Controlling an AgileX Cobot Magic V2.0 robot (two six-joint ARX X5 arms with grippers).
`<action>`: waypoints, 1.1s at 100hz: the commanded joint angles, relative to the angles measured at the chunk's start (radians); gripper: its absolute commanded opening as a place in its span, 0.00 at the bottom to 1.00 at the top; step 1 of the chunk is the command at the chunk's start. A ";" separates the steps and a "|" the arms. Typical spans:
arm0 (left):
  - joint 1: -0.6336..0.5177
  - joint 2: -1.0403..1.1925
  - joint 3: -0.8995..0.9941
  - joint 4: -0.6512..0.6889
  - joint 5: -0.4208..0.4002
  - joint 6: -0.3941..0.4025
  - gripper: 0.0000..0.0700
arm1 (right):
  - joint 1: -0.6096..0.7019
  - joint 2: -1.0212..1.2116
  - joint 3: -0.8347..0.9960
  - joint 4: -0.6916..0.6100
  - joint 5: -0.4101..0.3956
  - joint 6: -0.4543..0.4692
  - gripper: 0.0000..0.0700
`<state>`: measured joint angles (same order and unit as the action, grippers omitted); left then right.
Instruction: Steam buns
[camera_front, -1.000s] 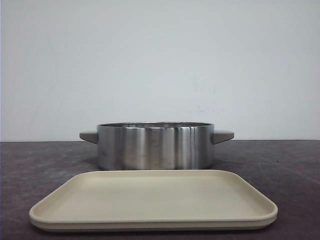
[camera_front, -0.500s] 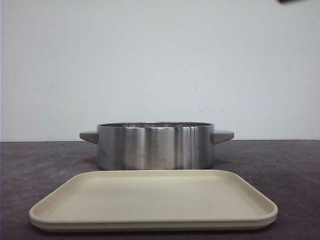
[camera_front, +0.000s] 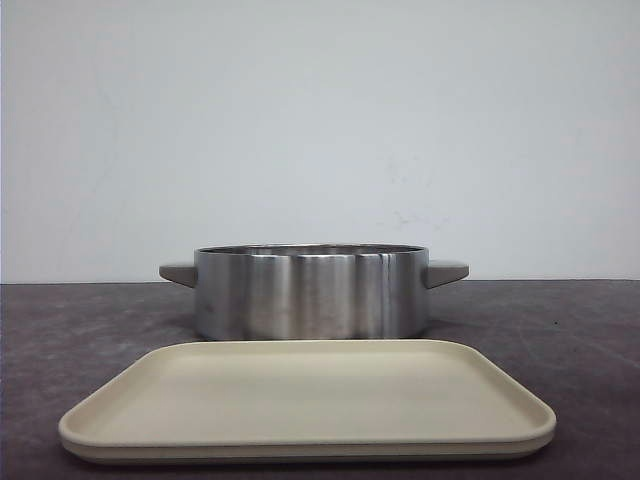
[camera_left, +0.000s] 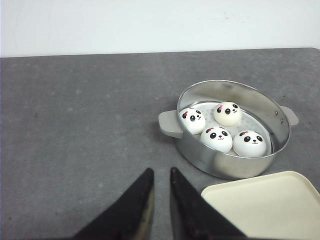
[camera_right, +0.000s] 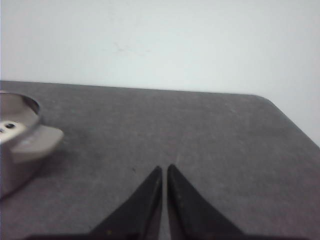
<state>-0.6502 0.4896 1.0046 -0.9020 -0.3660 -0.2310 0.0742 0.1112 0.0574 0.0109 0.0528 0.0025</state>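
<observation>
Four white panda-faced buns sit inside the steel pot (camera_left: 235, 167) in the left wrist view: one (camera_left: 192, 120), one (camera_left: 227, 113), one (camera_left: 216, 138) and one (camera_left: 249, 143). In the front view the pot (camera_front: 310, 293) hides them behind its wall. My left gripper (camera_left: 161, 171) hangs over bare table beside the pot, empty, its fingers a narrow gap apart. My right gripper (camera_right: 164, 167) is shut and empty over bare table on the pot's other side. The pot's handle (camera_right: 37, 142) and part of one bun (camera_right: 7, 127) show in the right wrist view.
An empty beige tray (camera_front: 310, 400) lies in front of the pot, close to its wall. It also shows in the left wrist view (camera_left: 265, 205). The dark grey table (camera_front: 560, 330) runs back to a white wall.
A dark shape in the front view's top right corner half a second ago is gone. The pot and tray have not moved.
</observation>
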 joint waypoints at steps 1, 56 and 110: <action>-0.005 0.003 0.012 0.005 -0.004 -0.005 0.02 | -0.009 -0.024 -0.024 0.011 -0.004 -0.010 0.01; -0.005 0.003 0.012 0.005 -0.004 -0.005 0.02 | -0.025 -0.108 -0.046 -0.183 0.051 -0.011 0.01; -0.005 0.003 0.012 0.005 -0.004 -0.005 0.02 | -0.024 -0.108 -0.045 -0.169 0.051 -0.010 0.01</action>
<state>-0.6502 0.4896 1.0046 -0.9020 -0.3660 -0.2310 0.0502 0.0036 0.0151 -0.1646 0.1005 -0.0010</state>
